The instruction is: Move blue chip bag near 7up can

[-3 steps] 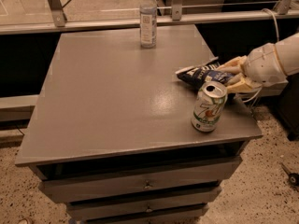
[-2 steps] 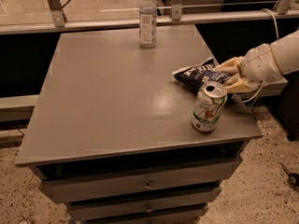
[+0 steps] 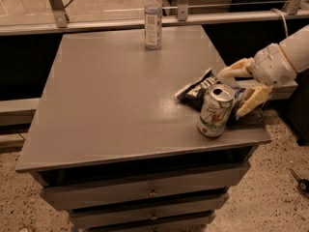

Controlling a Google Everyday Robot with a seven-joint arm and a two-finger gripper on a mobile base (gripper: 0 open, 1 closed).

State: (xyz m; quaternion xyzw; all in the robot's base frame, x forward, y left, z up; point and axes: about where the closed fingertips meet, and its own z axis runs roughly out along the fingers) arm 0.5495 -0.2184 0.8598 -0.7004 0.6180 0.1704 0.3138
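Note:
The blue chip bag (image 3: 197, 88) lies on the grey table (image 3: 111, 95) near its right front corner, touching the back of the 7up can (image 3: 215, 111). The can stands upright just in front of the bag. My gripper (image 3: 232, 94) reaches in from the right. Its two pale fingers (image 3: 235, 69) are spread on either side of the bag's right end, one behind it and one beside the can. The can hides the middle of the bag.
A clear plastic bottle (image 3: 153, 18) stands upright at the table's far edge. The table's right edge is close under my gripper. Drawers are below the table's front. A metal railing (image 3: 193, 14) runs behind it.
The bag has shifted slightly left and settled beside the can. My gripper's fingers have spread apart from the bag's end.

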